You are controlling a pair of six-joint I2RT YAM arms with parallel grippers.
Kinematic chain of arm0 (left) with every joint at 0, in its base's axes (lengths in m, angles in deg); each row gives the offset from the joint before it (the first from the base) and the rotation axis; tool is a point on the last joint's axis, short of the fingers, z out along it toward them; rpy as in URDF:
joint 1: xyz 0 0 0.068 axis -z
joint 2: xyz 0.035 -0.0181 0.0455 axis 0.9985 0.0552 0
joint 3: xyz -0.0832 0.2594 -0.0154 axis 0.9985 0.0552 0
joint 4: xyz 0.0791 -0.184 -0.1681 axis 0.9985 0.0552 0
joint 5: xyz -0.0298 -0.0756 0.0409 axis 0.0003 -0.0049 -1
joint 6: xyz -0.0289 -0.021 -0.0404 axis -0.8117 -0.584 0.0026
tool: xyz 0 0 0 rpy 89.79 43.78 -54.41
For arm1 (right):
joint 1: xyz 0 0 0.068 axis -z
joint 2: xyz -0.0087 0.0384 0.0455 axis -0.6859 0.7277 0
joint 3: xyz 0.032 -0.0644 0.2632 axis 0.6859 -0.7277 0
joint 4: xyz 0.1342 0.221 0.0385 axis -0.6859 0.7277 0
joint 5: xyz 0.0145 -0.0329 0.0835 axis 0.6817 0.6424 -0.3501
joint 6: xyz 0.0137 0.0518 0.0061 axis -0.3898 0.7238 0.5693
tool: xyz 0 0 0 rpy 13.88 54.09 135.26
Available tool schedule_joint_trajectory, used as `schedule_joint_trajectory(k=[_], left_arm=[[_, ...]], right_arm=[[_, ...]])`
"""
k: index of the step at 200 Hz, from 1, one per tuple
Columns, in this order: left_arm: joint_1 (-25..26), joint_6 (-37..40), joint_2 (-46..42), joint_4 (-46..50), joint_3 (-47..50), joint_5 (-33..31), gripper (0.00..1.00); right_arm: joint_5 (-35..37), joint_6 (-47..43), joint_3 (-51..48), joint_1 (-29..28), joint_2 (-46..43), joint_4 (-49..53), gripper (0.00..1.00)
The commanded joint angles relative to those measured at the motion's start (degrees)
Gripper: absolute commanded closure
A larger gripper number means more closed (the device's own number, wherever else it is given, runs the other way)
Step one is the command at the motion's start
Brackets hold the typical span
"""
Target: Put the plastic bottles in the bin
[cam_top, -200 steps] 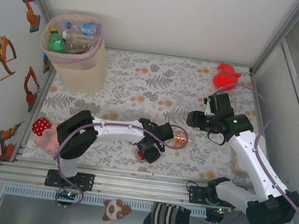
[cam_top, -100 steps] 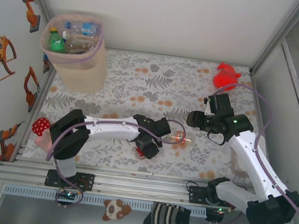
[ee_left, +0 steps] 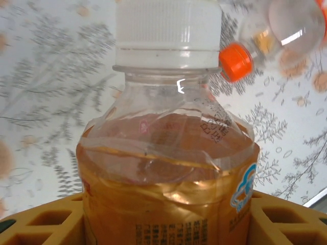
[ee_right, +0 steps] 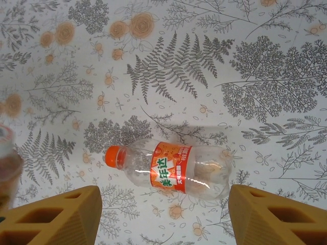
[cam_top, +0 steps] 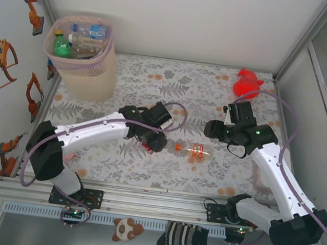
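Most of the plastic bottles are already in the bin (cam_top: 88, 77), the beige wastebasket with the pinkish liner in the far left corner of the table. I can make out a green bottle (cam_top: 61, 46) and a clear, blue-labelled bottle (cam_top: 92, 30) lying on top of the pile.

Two bottles are outside it. The white-capped bottle (ee_left: 168, 153), with its orange-brown label, is in the left gripper (cam_top: 152, 141), whose yellow fingers (ee_left: 48, 222) are clamped on its body from either side, the cap pointing away from the wrist. That gripper sits near the middle of the floral cloth (cam_top: 173, 94), well apart from the bin.

Just to the right of it the orange-capped bottle (ee_right: 171, 171) lies on its side on the cloth. It is clear, looks close to empty, and has an orange and red label around its middle. Its cap points towards the left gripper. In the left wrist view that cap shows just past the held bottle's shoulder — whether the two touch I can't tell.

The right gripper (cam_top: 211, 130) hangs above the lying bottle with its fingers (ee_right: 56, 217) spread apart and nothing between them — the bottle sits on the cloth below the gap.

A red plush toy (cam_top: 247, 83) sits in the far right corner. A small brown-and-white plush (cam_top: 127, 229) and a striped knitted piece (cam_top: 184, 235) lie in front of the rail by the arm bases.
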Motion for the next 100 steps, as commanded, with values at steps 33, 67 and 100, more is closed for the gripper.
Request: schedule_joint_trajectory(k=[33,67,100], left_arm=[[-12.0,3.0,-8.9,1.5,-5.4,5.2,0.42],[-21.0,2.8,-11.8,0.5,-9.0,9.5,0.43],[-29.0,2.4,-12.4,0.6,-15.1,11.4,0.45]], right_arm=[[0.9,0.2,1.7,0.4,0.2,-0.4,0.35],[0.6,0.3,1.9,0.5,0.3,-0.9,0.34],[0.2,0.1,1.9,0.4,0.6,-1.3,0.34]])
